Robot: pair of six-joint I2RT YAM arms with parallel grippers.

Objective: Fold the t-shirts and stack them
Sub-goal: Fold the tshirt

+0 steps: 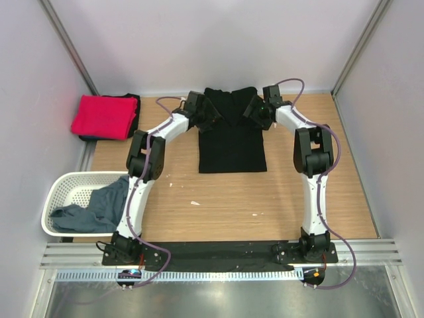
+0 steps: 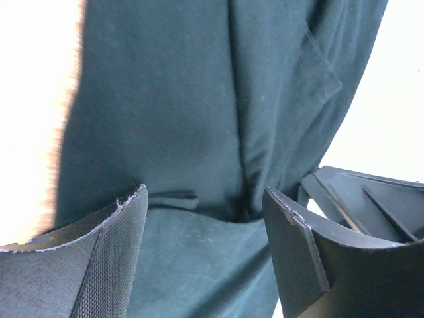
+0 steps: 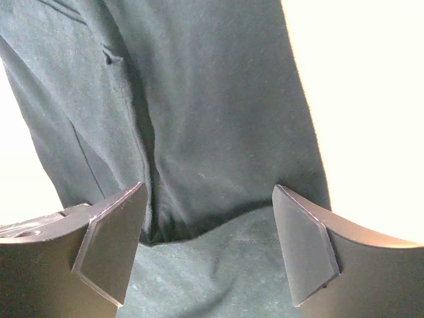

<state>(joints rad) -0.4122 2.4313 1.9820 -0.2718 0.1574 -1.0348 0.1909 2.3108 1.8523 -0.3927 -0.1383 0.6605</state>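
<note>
A black t-shirt (image 1: 232, 142) lies flat on the wooden table, its sides folded in to a narrow strip. My left gripper (image 1: 211, 114) hovers open over its left half, my right gripper (image 1: 254, 109) open over its right half. In the left wrist view the gripper (image 2: 204, 199) straddles a fold of the dark cloth (image 2: 165, 99), gripping nothing. In the right wrist view the gripper (image 3: 209, 192) likewise stands wide over a fold edge of the cloth (image 3: 218, 99). A folded red t-shirt (image 1: 103, 116) rests at the back left. A grey-blue t-shirt (image 1: 99, 205) spills from the basket.
A white lattice laundry basket (image 1: 63, 185) sits off the table's left edge, beside the left arm. Dark cloth (image 1: 134, 101) peeks out under the red t-shirt. Grey walls enclose the table on three sides. Small white scraps (image 1: 195, 203) lie on the wood.
</note>
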